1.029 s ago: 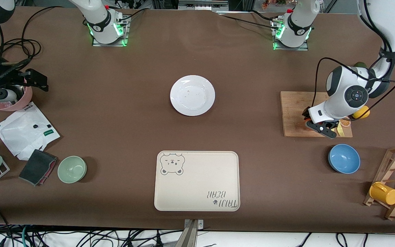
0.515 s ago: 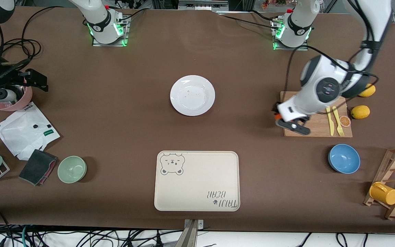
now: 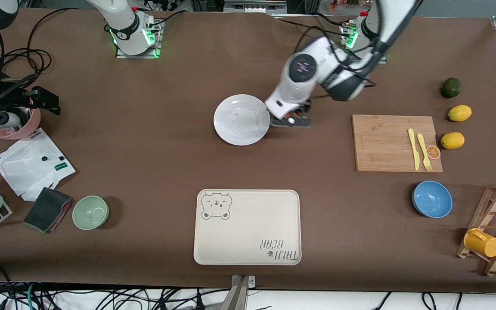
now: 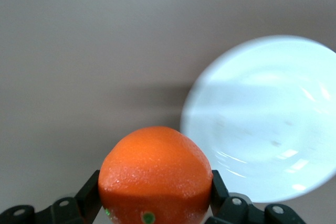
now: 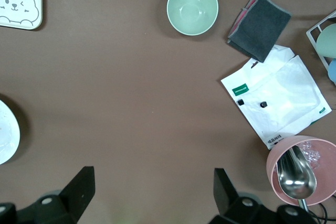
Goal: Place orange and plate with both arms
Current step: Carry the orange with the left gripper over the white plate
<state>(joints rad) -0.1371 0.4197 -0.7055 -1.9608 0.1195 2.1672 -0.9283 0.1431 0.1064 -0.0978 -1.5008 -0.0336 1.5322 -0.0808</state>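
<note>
Your left gripper (image 4: 155, 211) clamps the orange (image 4: 155, 176) just beside the plate (image 3: 241, 119) | right gripper (image 5: 152, 187) waits, fingers spread, holding nothing

A beige bear-print tray (image 3: 247, 227) lies nearest the front camera, a green bowl (image 3: 90, 212) and a blue bowl (image 3: 432, 199) toward either end, while a wooden cutting board (image 3: 385, 143) carries yellow cutlery (image 3: 419, 149) and what looks like an orange slice (image 3: 433, 151).
</note>
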